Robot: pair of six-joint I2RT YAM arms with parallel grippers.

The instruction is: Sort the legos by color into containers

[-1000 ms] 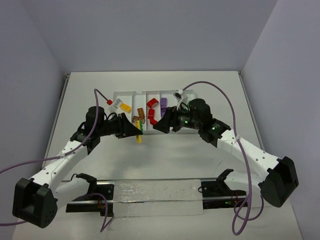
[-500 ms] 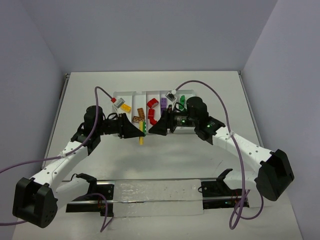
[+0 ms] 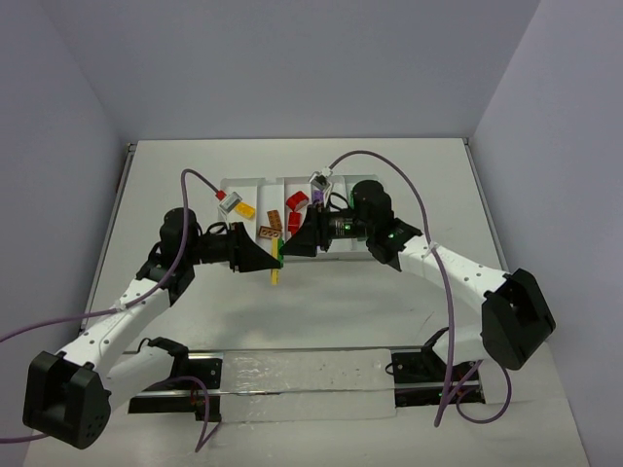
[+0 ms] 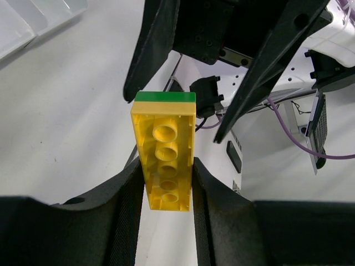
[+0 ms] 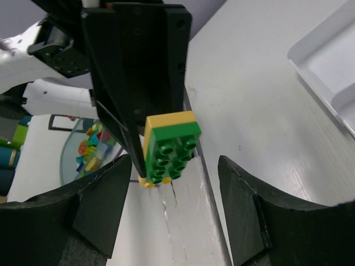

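Yellow brick [image 3: 274, 276] and green brick [image 3: 279, 255], stuck together, are what both arms have come for. From overhead, the left end effector [image 3: 274, 263] holds the pair, apparently clear of the worktop [image 3: 409, 185], just in front of the tray [image 3: 238, 184]. The right end effector [image 3: 290, 245] meets it nose to nose. A loose yellow brick [image 3: 243, 208], orange-brown bricks [image 3: 270, 226], red bricks [image 3: 296, 200] and a purple brick [image 3: 317, 197] lie in the tray.

On the left wrist camera, that arm's fingers [image 4: 125, 205] are pressed onto the yellow brick's long sides, its hollow underside to the lens. The green one lies along its studded back.

On the right wrist camera, the fingers [image 5: 100, 205] stand spread wide to either side of the green brick, as far as I can see touching neither flank.

Stood here, I'd reckon these are light, rigid and smooth-walled, and the stud joint probably bites hard. The place to pinch is the green brick's two flat flanks (not its studded face). A tilt should peel it off more easily than a straight tug, which could let it slip or ping away.
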